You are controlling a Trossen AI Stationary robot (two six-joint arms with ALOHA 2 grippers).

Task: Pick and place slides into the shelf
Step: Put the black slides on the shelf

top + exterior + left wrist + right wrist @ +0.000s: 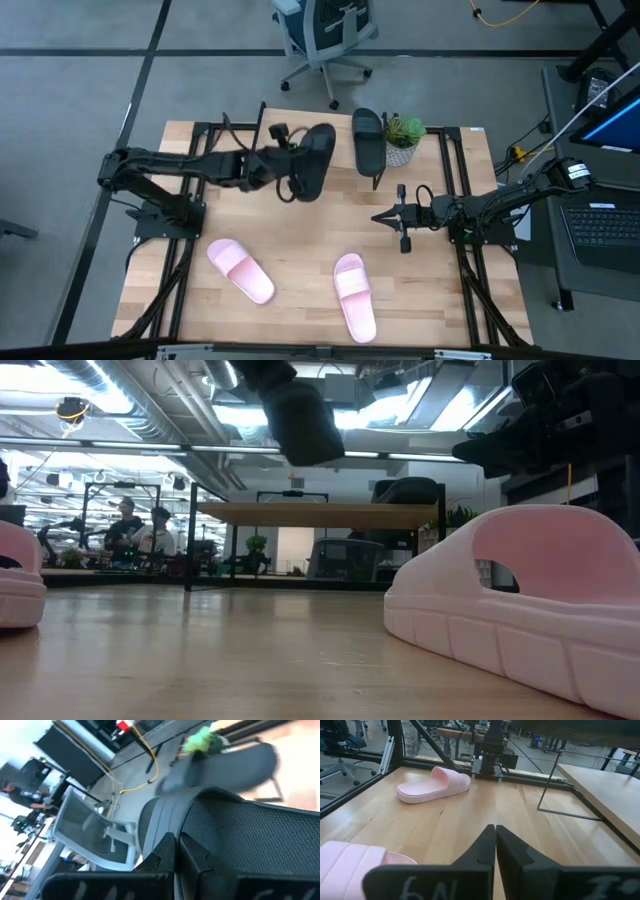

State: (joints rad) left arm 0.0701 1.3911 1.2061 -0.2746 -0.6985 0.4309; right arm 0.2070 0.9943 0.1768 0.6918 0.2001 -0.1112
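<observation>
Left hand [290, 170] pinches 1 black slide [314, 160], lifted above the desk [300, 240] beside the shelf [425, 135]. Second black slide [368, 139] lies on the shelf by a plant [403, 133]. 2 pink slides [240, 270] [354, 296] sit on the desk. Right hand [382, 217] pressed together, empty, between shelf and pink slides.

Both pincers [296, 172] [378, 217] closed, arms extended.

1 slide [368, 138] on shelf [455, 131] beside plant [402, 137]; 2 slides [240, 270] [354, 295] on table [300, 235] nearer front.
</observation>
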